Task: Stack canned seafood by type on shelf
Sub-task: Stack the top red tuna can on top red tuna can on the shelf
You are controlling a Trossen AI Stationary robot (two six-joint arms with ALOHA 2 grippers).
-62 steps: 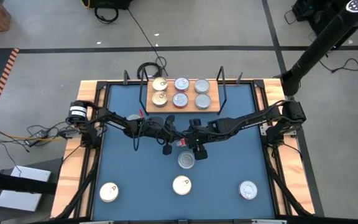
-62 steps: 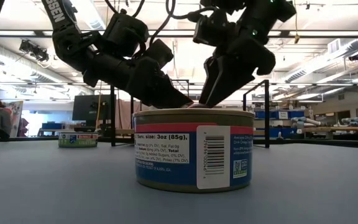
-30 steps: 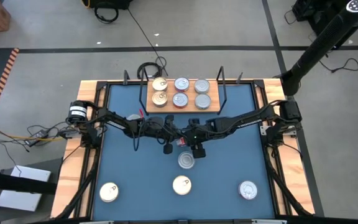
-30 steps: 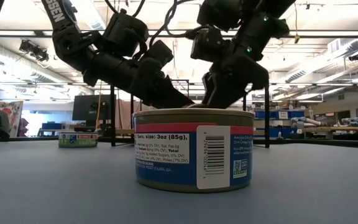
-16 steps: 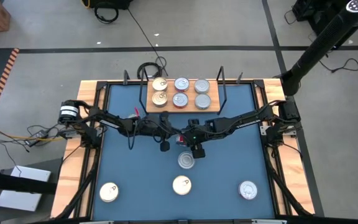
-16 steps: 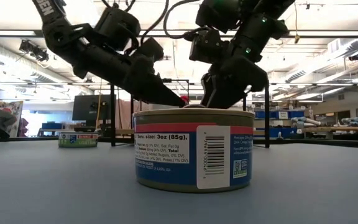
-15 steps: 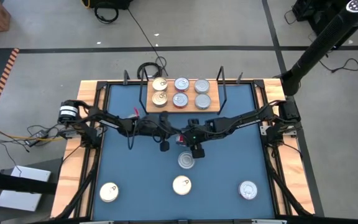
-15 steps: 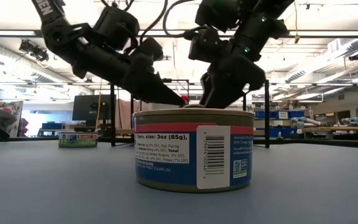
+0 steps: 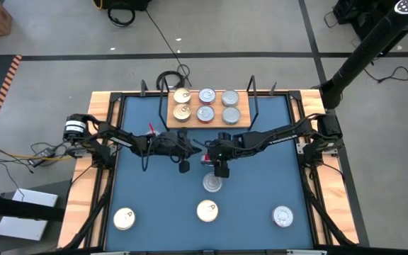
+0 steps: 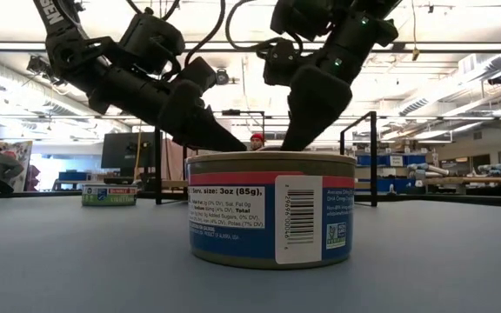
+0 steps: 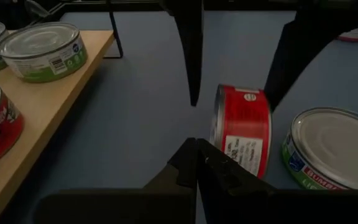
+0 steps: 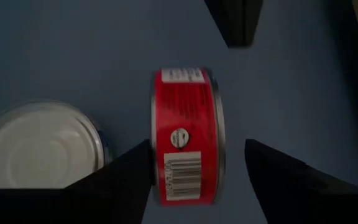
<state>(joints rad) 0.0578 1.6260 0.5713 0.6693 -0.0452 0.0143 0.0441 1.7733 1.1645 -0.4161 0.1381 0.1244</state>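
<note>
Right gripper point(image 12: 194, 168): fingers spread, red can point(image 12: 188, 134) on edge between them.
Left gripper point(image 11: 196, 163): closed, empty, just beside that can.

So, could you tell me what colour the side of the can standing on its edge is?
Red, with a white label panel: the can on edge shows best in the right wrist view.

Six cans point(image 9: 205, 105) sit on the shelf point(image 9: 243, 125) at upper centre. Both grippers meet mid-frame, over what may be a red can point(image 9: 207, 159).
</note>
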